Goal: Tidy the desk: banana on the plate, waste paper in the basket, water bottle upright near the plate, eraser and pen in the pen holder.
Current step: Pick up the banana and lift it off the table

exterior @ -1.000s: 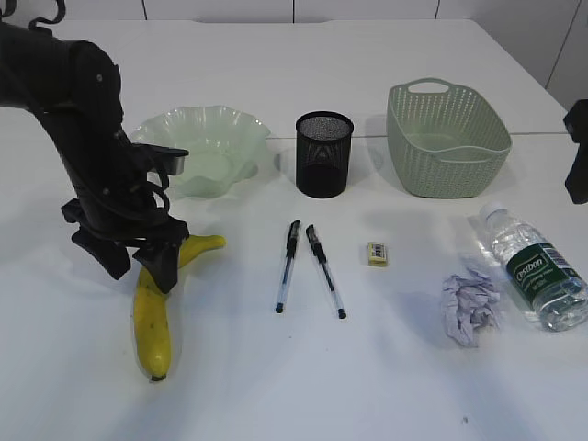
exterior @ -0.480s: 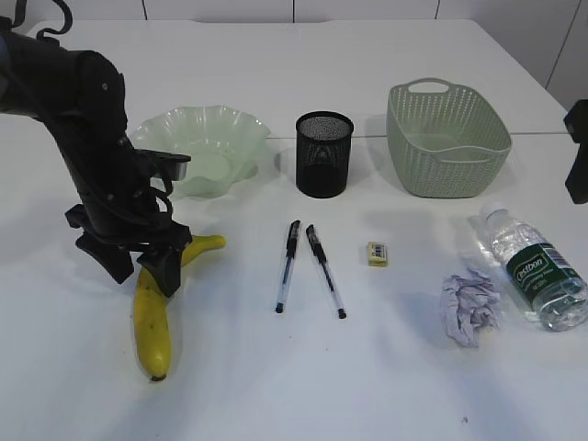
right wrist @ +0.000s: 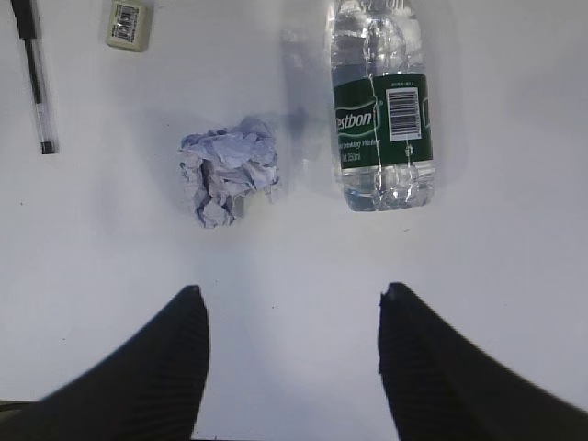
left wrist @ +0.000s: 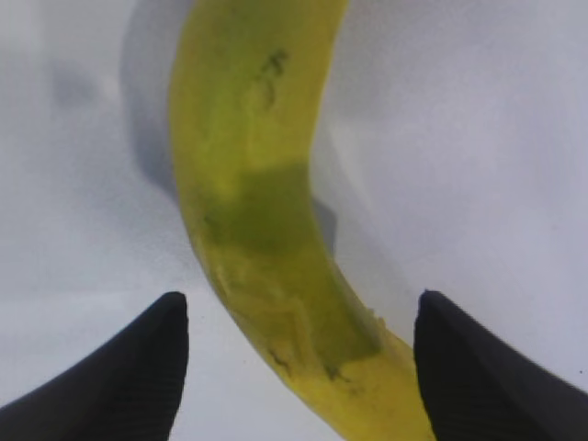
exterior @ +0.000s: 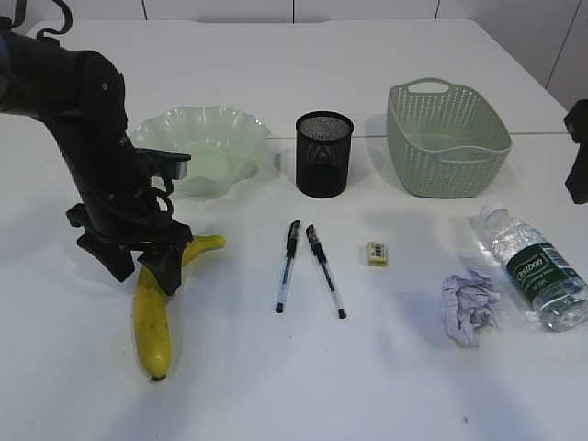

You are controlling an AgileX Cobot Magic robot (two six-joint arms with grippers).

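Note:
The yellow banana (exterior: pixel 154 323) lies on the white desk (exterior: pixel 276 377) in front of the pale green wavy plate (exterior: pixel 211 112). My left gripper (exterior: pixel 142 276) is open and low over its upper half, one finger on each side, neither touching. In the left wrist view the banana (left wrist: pixel 257 184) runs between the spread tips of the left gripper (left wrist: pixel 300 299). My right gripper (right wrist: pixel 289 294) is open and empty, above bare desk short of the waste paper (right wrist: pixel 228 175) and the lying water bottle (right wrist: pixel 381 110). The eraser (exterior: pixel 377 254) and two pens (exterior: pixel 288 265) lie mid-desk.
The black mesh pen holder (exterior: pixel 324 154) stands behind the pens, with the sage-green basket (exterior: pixel 447 138) to its right. The waste paper (exterior: pixel 471 306) and the bottle (exterior: pixel 537 266) lie at the right. A dark part of the right arm (exterior: pixel 577 152) shows at the right edge.
The left arm has shifted slightly over the banana, its gripper staying open. Nothing on the desk has moved.

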